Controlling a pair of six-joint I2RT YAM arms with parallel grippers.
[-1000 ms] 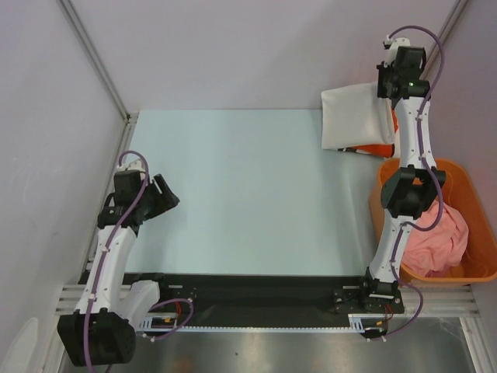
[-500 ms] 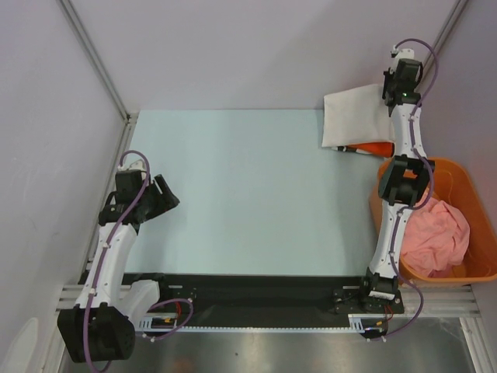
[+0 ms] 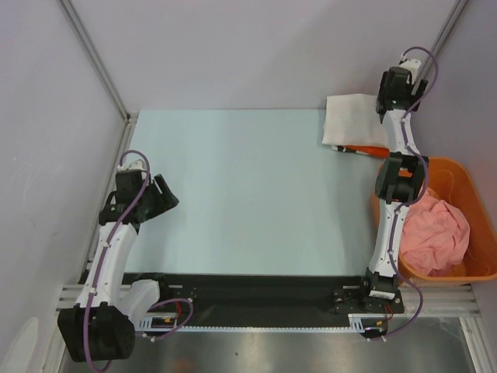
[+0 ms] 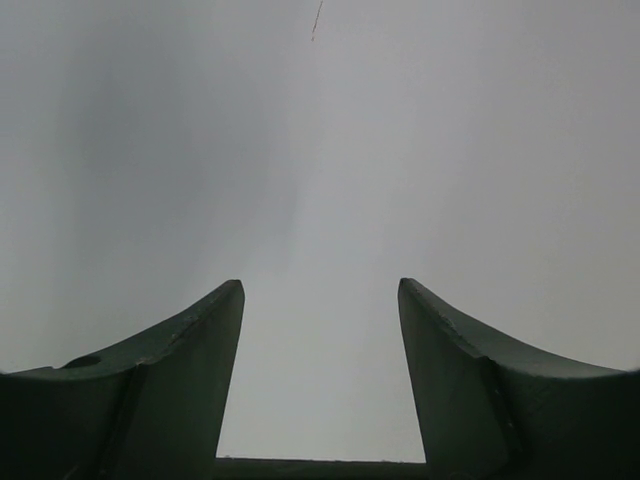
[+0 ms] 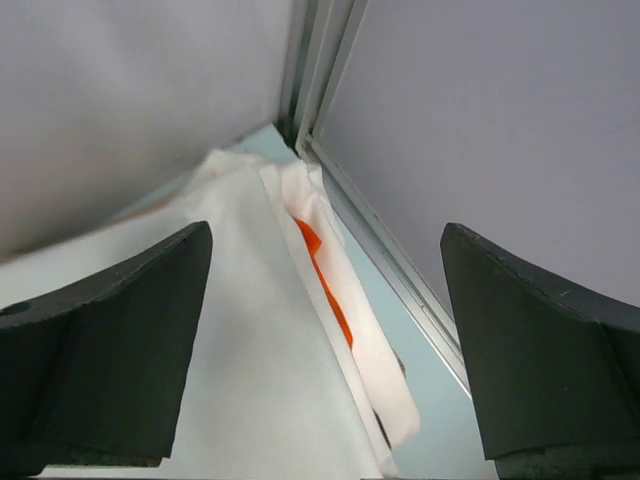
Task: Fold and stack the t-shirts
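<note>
A folded white t-shirt (image 3: 351, 118) lies at the table's back right corner, on top of an orange t-shirt (image 3: 371, 149) whose edge peeks out at its near side. My right gripper (image 3: 392, 84) hovers over that stack's right end, open, with nothing between its fingers. In the right wrist view the white t-shirt (image 5: 230, 330) and a strip of the orange t-shirt (image 5: 325, 285) lie below the right gripper (image 5: 325, 228). A crumpled pink t-shirt (image 3: 439, 233) sits in the basket. My left gripper (image 3: 167, 194) is open and holds nothing at the table's left side; the left gripper (image 4: 320, 285) faces a blank grey surface.
An orange plastic basket (image 3: 466, 172) stands at the right edge, beside the right arm. Grey walls close in the table at the back, left and right, with a metal corner post (image 5: 310, 70) right behind the stack.
My right gripper has opened and let go of the white t-shirt, which has settled flatter on the stack. The right arm has come down lower toward the stack. The left arm has not moved.
</note>
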